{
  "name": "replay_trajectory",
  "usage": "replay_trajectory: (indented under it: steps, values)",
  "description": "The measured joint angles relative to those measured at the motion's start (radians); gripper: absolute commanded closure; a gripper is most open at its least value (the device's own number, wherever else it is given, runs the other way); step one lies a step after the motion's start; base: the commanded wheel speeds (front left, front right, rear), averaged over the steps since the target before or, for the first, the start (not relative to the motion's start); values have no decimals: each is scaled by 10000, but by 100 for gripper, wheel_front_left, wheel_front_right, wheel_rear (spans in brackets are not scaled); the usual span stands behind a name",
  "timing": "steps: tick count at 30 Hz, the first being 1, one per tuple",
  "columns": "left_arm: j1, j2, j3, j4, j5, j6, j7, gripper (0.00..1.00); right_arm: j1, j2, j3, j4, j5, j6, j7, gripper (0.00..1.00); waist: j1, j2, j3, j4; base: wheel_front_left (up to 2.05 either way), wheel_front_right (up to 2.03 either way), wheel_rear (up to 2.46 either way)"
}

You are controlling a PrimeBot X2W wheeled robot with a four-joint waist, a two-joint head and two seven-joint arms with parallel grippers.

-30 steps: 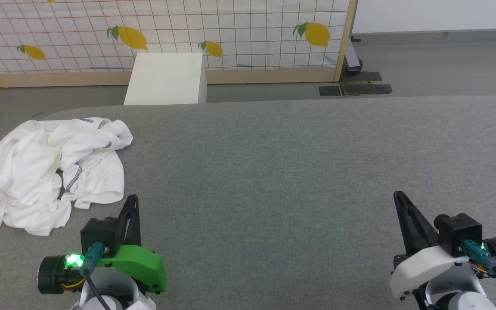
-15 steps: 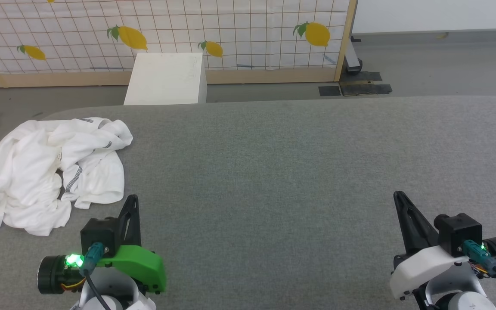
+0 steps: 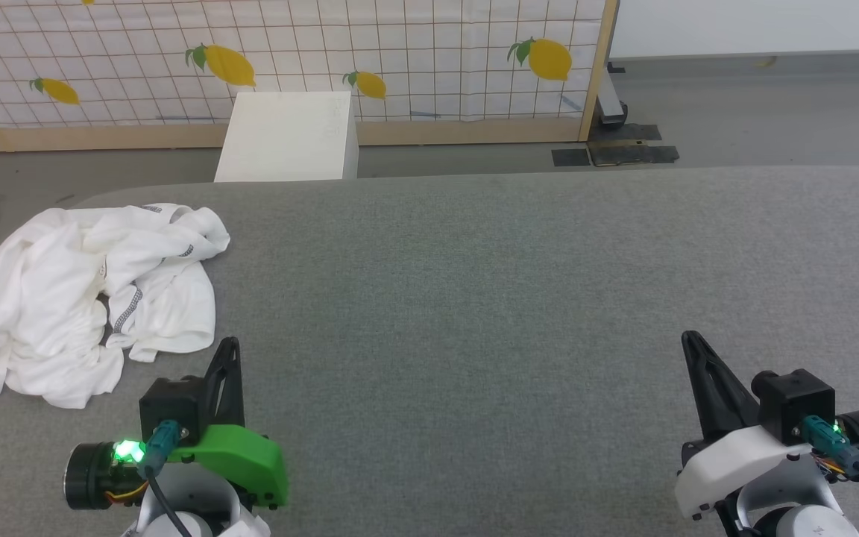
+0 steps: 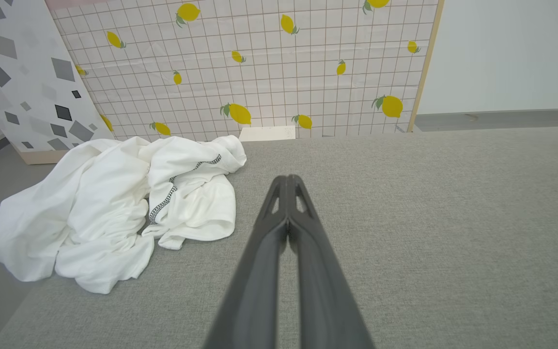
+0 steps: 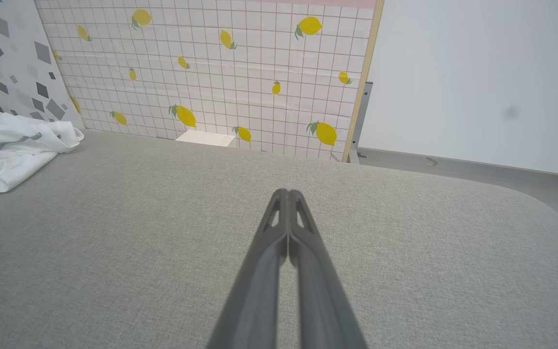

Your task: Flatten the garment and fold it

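The garment (image 3: 71, 298) lies crumpled in a heap at the far left of the grey table (image 3: 474, 298), white with dark stitched seams showing; part of it hangs over the left edge. In the left wrist view the garment (image 4: 114, 208) is ahead and to the left of my shut fingers. My left gripper (image 3: 230, 344) sits at the lower left, shut and empty, just right of the heap's near edge. At the lower right my right gripper (image 3: 690, 339) is shut and empty, far from the cloth. The right wrist view catches the garment (image 5: 7, 150) at its left edge.
A white box (image 3: 288, 138) stands on the floor behind the table. A lemon-patterned grid panel (image 3: 400, 52) with a wooden frame backs the scene. The table's rounded far right corner (image 5: 526, 198) shows in the right wrist view.
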Motion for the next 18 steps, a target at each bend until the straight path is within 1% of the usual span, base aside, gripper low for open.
replay_trajectory:
  steps: [3, 4, 18]
  values:
    - [0, 0, 2, 0, 0, 0, 2, 100, 0, 0, 0, 0, 0, 0, 0, 100, 0, 0, 0, 0, 0, 0, 0]
    - [-2, 0, -4, 2, -8, -2, 0, 0, 2, -2, 0, 4, 4, 2, 0, 0, 0, 0, 0, 0, 0, 0, 0]
    - [-18, 0, -186, 163, -151, 15, -134, 0, 4, -6, -19, 40, 8, 2, -104, 0, 0, 0, 8, 99, 0, 0, 0]
